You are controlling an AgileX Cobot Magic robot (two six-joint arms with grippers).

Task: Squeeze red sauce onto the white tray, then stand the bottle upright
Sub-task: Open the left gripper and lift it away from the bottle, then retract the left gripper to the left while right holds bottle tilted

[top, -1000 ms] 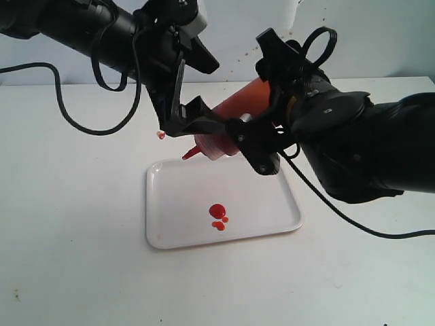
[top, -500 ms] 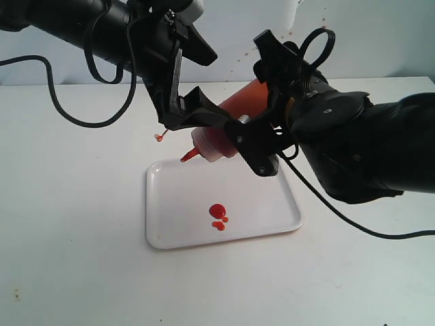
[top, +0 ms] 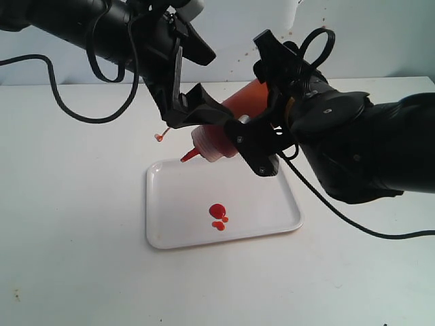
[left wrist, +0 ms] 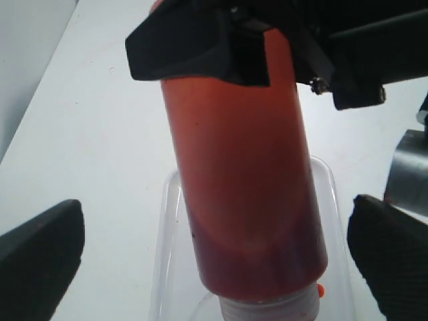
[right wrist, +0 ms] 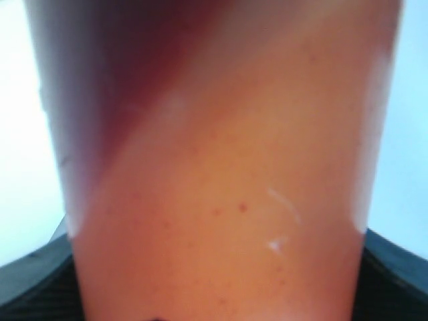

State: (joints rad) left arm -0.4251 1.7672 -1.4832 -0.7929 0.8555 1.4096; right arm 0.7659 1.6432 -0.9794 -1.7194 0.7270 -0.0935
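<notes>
- Above the far edge of the white tray (top: 178, 193), the bottle (top: 239, 100) hung tilted, its nozzle (top: 189, 156) aimed down at the tray's back corner.
- The right gripper (top: 262, 102) had it clamped across the body, fingers set to the bottle's width.
- The left gripper (top: 204, 81) gaped wide, a finger on either side of the bottle, gripping nothing.
- The red sauce (top: 217, 210) sat mid-tray: one bigger blob with smaller ones beside it.
- The small cap (top: 160, 136) dangled on its tether beside the nozzle, over the table (top: 81, 238).
- Darker sauce had pooled at the nozzle end.
</notes>
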